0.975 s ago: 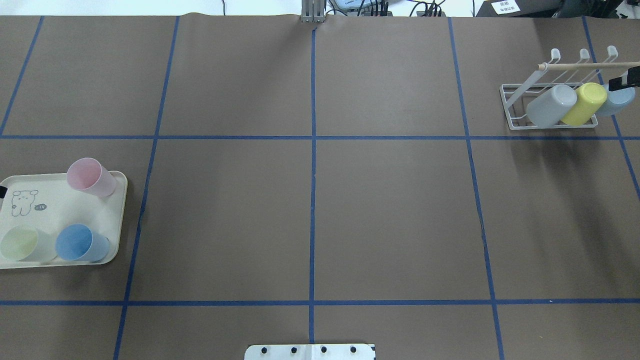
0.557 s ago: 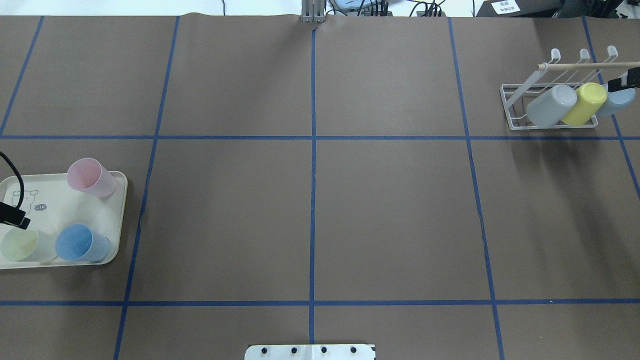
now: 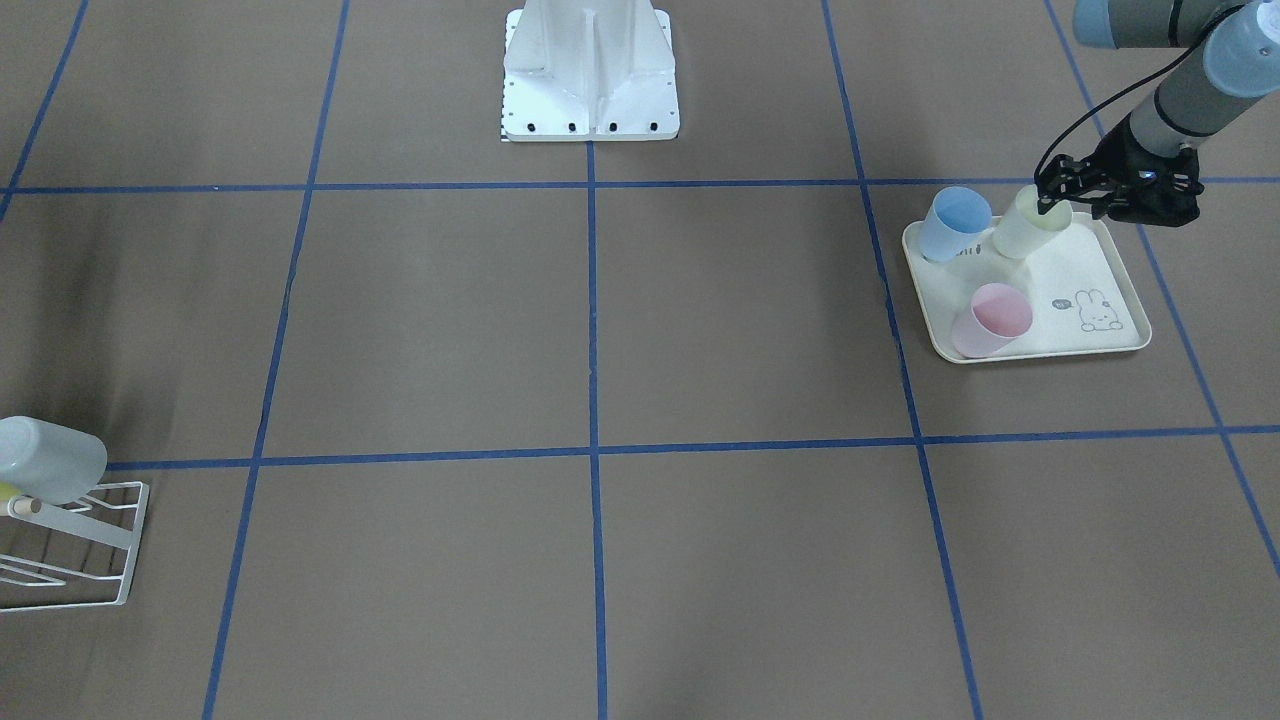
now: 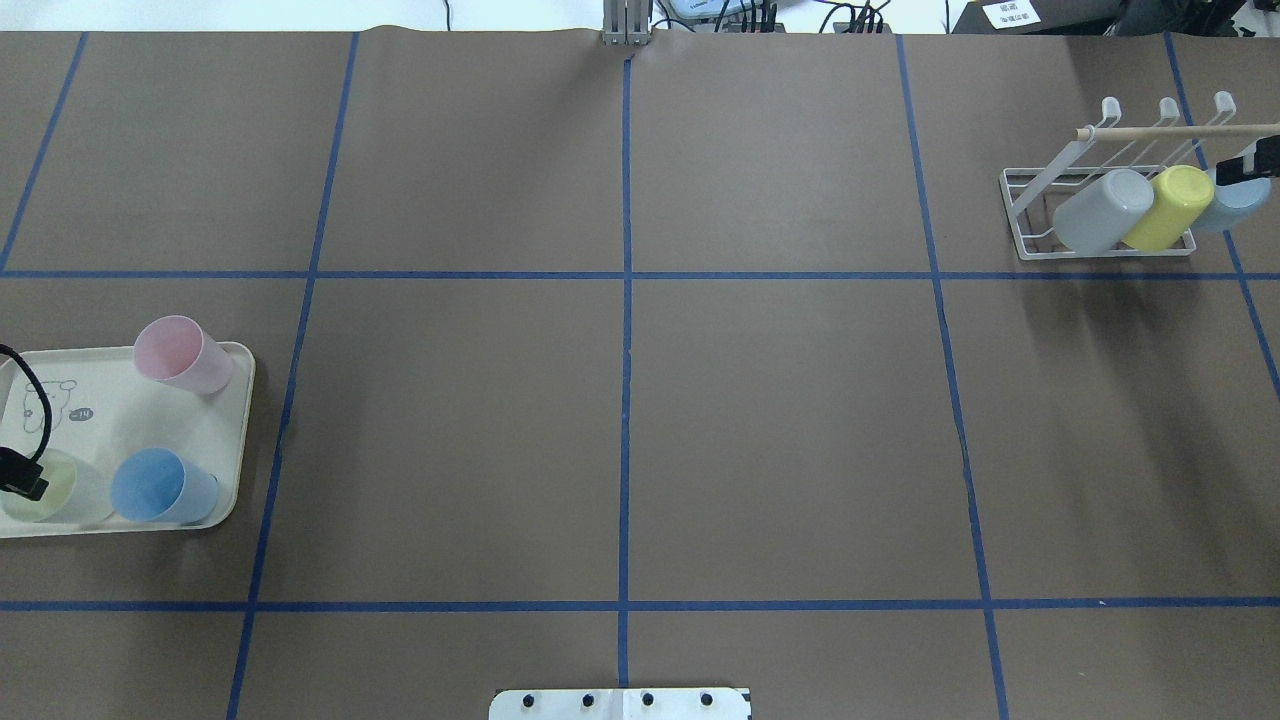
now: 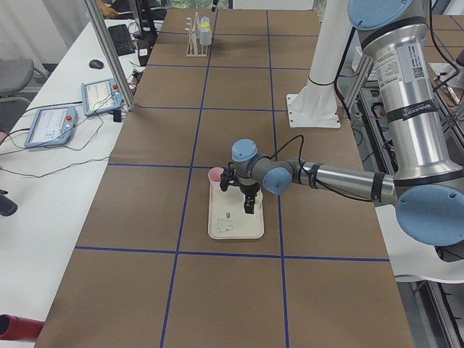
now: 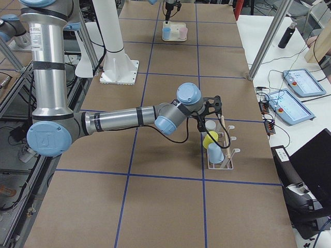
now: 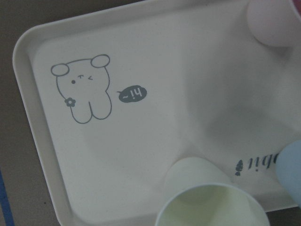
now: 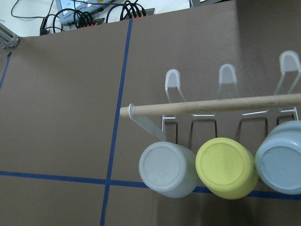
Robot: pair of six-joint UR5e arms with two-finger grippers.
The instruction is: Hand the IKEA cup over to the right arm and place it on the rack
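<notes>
Three cups stand on a cream tray (image 4: 130, 410): pale green (image 4: 55, 490), blue (image 4: 160, 487) and pink (image 4: 180, 352). My left gripper (image 4: 22, 487) is at the pale green cup's (image 3: 1022, 238) rim, at the tray's edge nearest the robot, and looks open (image 3: 1045, 200). The left wrist view looks down on that cup (image 7: 207, 197); no fingers show in it. The white wire rack (image 4: 1030, 240) with its wooden dowel (image 8: 211, 106) holds a grey (image 4: 1105, 210), a yellow (image 4: 1170, 205) and a light blue cup (image 4: 1238, 205). My right gripper (image 4: 1250, 160) is just above the light blue cup; it is open.
The tray sits at the table's left end, the rack at its far right corner. Brown paper with blue tape lines (image 4: 625, 400) covers the table. The robot's white base (image 3: 590, 70) stands at the near middle edge. Monitors and cables lie beyond the table's far edge.
My left gripper has come in from the left edge and moved along the tray to the pale green cup. My right gripper has not moved.
</notes>
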